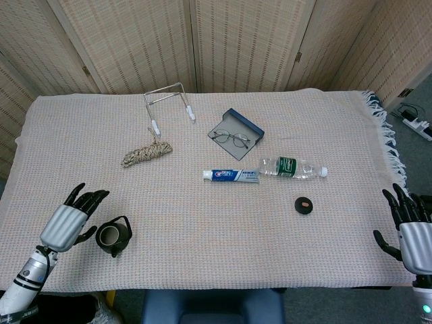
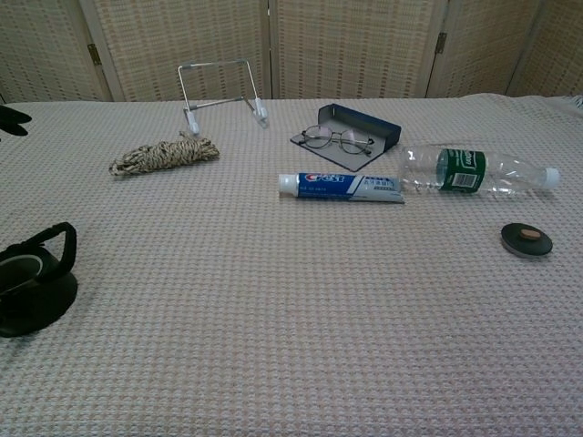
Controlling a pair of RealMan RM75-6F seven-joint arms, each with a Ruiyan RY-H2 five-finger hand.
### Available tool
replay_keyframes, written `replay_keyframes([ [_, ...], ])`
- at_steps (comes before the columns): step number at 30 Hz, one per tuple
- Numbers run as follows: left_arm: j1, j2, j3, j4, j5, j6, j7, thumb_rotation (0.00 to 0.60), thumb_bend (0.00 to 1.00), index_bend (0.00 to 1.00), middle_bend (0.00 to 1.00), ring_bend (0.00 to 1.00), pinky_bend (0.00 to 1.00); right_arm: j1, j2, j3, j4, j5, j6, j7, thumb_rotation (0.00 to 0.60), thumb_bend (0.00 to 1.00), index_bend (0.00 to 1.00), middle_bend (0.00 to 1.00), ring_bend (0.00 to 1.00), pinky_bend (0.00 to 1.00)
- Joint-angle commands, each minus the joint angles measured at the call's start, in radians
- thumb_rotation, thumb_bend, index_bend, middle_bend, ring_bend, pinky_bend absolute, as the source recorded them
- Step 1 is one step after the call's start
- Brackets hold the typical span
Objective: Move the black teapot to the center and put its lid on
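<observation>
The black teapot [image 1: 113, 236] stands lidless near the table's front left, handle up; the chest view shows the teapot [image 2: 33, 284] at its left edge. Its flat black lid [image 1: 304, 204] with a brown knob lies on the cloth at the right, lid [image 2: 526, 239] in the chest view too. My left hand [image 1: 69, 222] hovers just left of the teapot, fingers spread, holding nothing; only dark fingertips [image 2: 13, 118] show in the chest view. My right hand [image 1: 410, 227] hangs open off the table's right front corner.
A toothpaste tube [image 1: 231, 175] and a lying water bottle [image 1: 293, 167] sit right of the middle. Glasses on a blue case [image 1: 235, 133], a rope bundle [image 1: 146, 154] and a wire stand [image 1: 169, 102] lie further back. The cloth's fringe [image 1: 388, 135] marks the right edge.
</observation>
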Motion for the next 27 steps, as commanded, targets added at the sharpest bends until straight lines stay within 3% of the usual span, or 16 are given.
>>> replay_keyframes([
  [1,-0.023,-0.011,0.009,0.006,0.009,-0.027,0.013,0.600,0.24,0.06,0.11,0.17,0.05,-0.001,-0.001,0.000,0.004,0.000,-0.001,0.006,0.600,0.32,0.00,0.00,0.14,0.08],
  [12,-0.090,-0.061,0.024,0.016,0.025,-0.101,0.078,0.600,0.24,0.11,0.11,0.17,0.04,-0.004,-0.007,-0.001,0.016,-0.001,0.001,0.019,0.600,0.32,0.00,0.00,0.14,0.08],
  [27,-0.137,-0.109,0.020,0.051,-0.037,-0.164,0.122,0.600,0.24,0.16,0.11,0.17,0.04,-0.012,-0.012,0.000,0.030,0.009,-0.001,0.036,0.600,0.32,0.00,0.00,0.15,0.08],
])
